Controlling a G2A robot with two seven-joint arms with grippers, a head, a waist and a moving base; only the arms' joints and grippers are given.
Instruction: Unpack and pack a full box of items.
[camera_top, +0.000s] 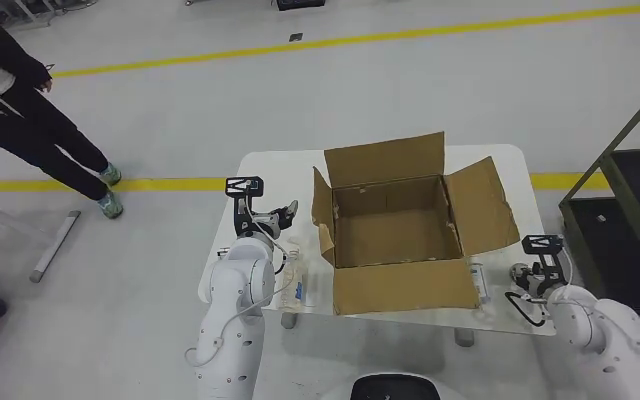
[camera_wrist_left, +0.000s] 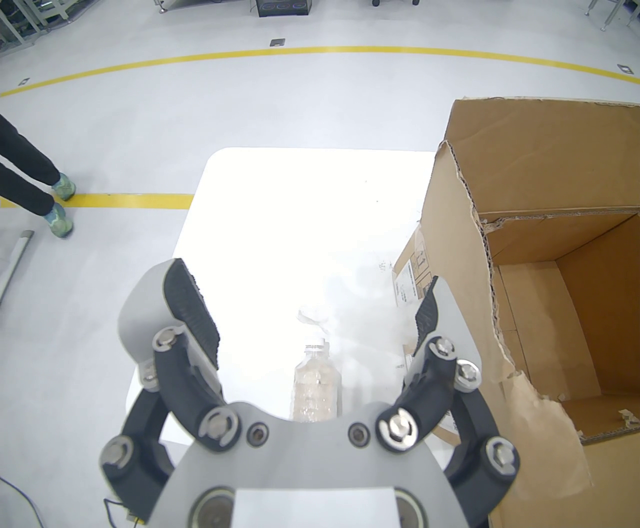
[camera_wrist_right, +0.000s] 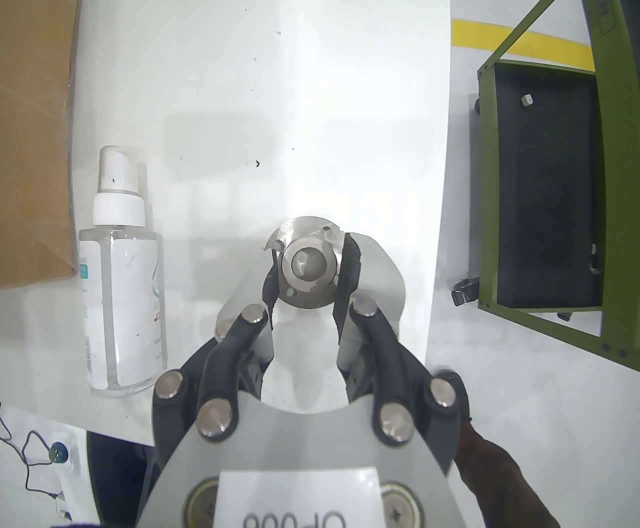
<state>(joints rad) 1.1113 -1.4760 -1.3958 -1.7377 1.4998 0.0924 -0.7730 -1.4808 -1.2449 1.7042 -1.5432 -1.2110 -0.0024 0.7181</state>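
Observation:
An open cardboard box (camera_top: 400, 232) stands in the middle of the white table (camera_top: 290, 165), its inside showing bare cardboard (camera_wrist_left: 575, 320). My left gripper (camera_wrist_left: 310, 305) hangs open above a clear plastic bottle (camera_wrist_left: 316, 385) lying on the table left of the box (camera_top: 295, 275). On the table right of the box, my right gripper (camera_wrist_right: 310, 272) is partly open around a round metal flanged part (camera_wrist_right: 305, 267). A clear spray bottle (camera_wrist_right: 120, 280) with a white cap lies beside it, next to the box's front flap (camera_top: 478, 280).
The box flaps (camera_top: 488, 205) spread outward over the table. A green metal cart (camera_wrist_right: 550, 190) stands off the table's right edge. A grey tube (camera_top: 55, 245) lies on the floor at the left. Bare table surface (camera_wrist_left: 300, 210) stretches beyond the left gripper.

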